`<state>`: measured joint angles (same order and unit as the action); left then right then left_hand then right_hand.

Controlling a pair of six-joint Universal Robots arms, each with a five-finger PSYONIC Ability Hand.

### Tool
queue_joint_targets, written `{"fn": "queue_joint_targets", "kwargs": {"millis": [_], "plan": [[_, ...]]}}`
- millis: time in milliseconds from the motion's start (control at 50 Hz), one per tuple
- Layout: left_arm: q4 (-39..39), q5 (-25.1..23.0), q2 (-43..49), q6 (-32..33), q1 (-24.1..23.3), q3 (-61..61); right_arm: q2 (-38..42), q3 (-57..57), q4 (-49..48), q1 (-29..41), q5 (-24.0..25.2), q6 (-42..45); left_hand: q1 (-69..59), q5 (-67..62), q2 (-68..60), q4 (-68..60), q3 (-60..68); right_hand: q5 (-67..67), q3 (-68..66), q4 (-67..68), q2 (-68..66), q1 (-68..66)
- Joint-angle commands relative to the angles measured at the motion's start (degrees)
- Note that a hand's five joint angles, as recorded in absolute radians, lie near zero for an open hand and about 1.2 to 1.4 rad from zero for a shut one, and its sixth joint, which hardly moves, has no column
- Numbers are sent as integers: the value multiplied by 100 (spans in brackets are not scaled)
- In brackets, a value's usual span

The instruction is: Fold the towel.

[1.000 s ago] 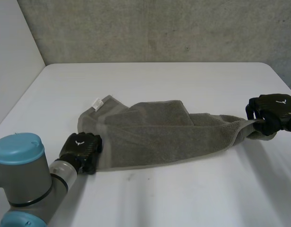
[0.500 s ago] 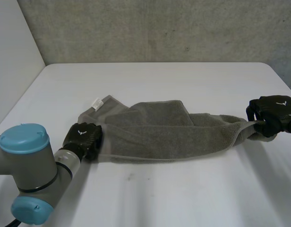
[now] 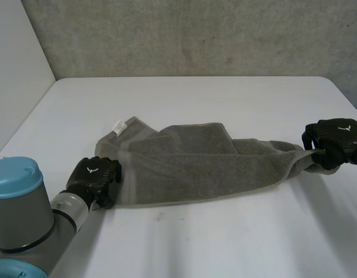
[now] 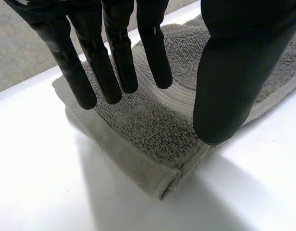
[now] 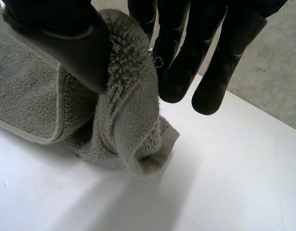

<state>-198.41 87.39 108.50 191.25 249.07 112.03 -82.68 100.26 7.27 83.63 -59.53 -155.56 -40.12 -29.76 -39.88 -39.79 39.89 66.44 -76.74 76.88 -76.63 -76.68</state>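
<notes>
A grey towel lies crumpled and stretched across the table, with a white tag at its far left corner. My left hand is at the towel's near left corner. It is open, its straight fingers and thumb hovering over the cloth without gripping it. My right hand is at the towel's right end. Its thumb and fingers pinch a bunched fold of towel, which hangs down to the table.
The white table has bare room in front of and behind the towel. A grey wall stands behind the far edge. My left arm's blue-capped joint is at the near left.
My left hand has risen slightly, still over the towel's corner, and the corner lies flat. The right hand and its end of the towel have stayed put.
</notes>
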Motion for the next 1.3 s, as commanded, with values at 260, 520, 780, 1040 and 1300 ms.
{"fn": "queue_joint_targets", "kwargs": {"millis": [260, 520, 780, 1040, 1300], "plan": [[-40, -99, 260, 0, 2, -32, 112, 11, -7, 22, -6, 16, -441, -477, -465, -474, 464, 356, -326, 312, -337, -332], [-49, -99, 743, 9, 2, -454, 129, 3, -7, 13, -15, 25, -609, -645, -633, -643, 632, 356, -326, 312, -337, -332], [-75, -99, 761, 0, 2, -911, 121, 3, -7, 5, -15, 16, -1803, -1839, -1827, -1837, 1826, 356, -326, 312, -337, -332], [83, -99, 445, 0, -7, -384, 147, 11, -15, 5, -15, 25, -1134, -1170, -1158, -1168, 1157, 356, -326, 312, -337, -332], [92, -99, 58, 0, -7, -32, 173, 20, -7, 22, -24, 25, 249, 213, 225, 215, -226, 356, -326, 312, -337, -332]]}}
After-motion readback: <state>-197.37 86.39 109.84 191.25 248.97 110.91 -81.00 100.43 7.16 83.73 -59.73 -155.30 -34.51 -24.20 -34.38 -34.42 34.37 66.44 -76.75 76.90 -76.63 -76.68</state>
